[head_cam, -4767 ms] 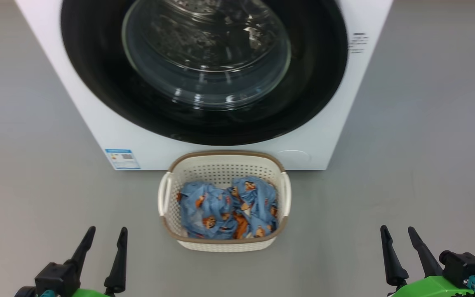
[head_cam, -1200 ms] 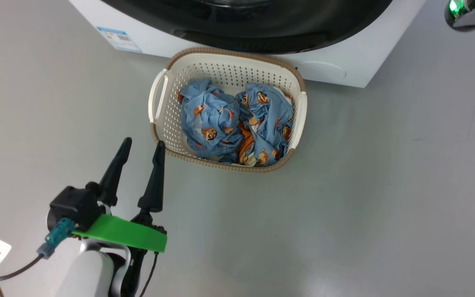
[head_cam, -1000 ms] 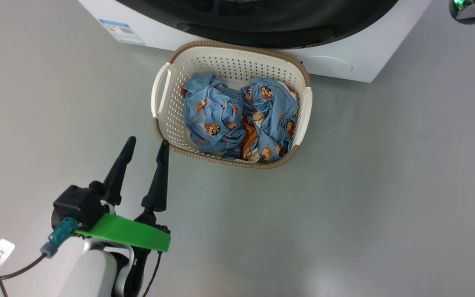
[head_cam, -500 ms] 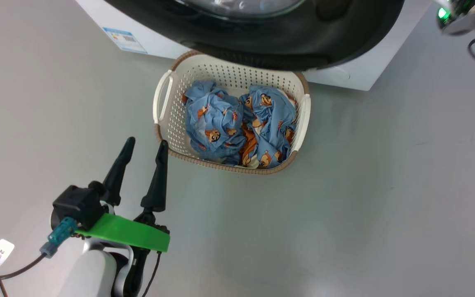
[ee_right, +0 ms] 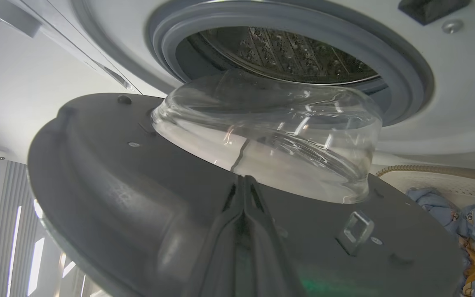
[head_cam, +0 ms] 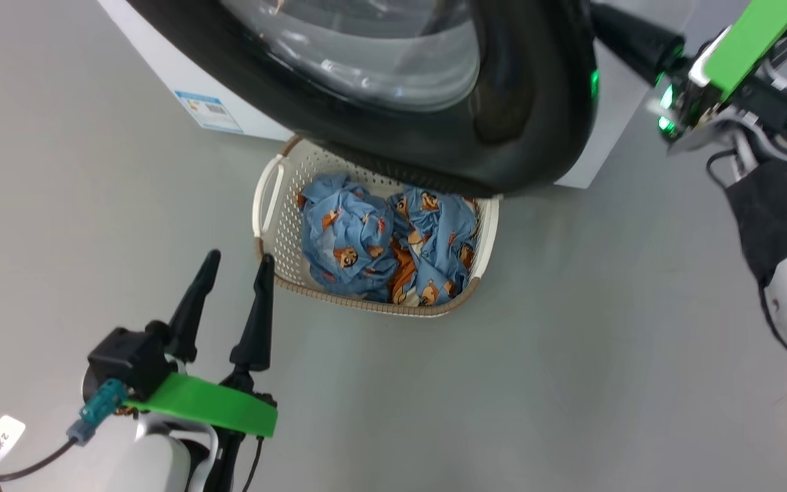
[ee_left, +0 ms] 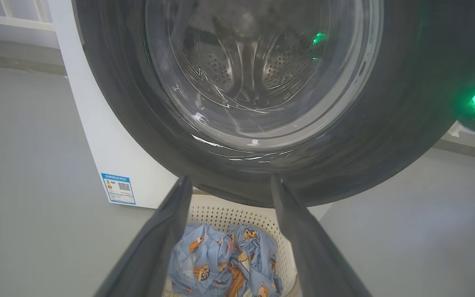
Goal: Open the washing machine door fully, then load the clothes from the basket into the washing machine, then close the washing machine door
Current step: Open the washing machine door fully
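The washing machine door (head_cam: pixel 516 102) stands ajar over the basket (head_cam: pixel 366 305), glass bowl facing the drum (ee_right: pixel 287 53), with the right end effector (ee_right: pixel 243 179) closed behind its free edge and the left end effector (head_cam: pixel 240 257) spread open nearby.

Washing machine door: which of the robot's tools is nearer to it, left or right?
Right. The right tool, shut, reaches behind the washing machine door, at its inner face; the left tool, open, hangs apart, up in front of the machine.

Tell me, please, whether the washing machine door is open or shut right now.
Partly open: in the right wrist view the washing machine door stands clear of the grey seal, with the steel drum exposed.
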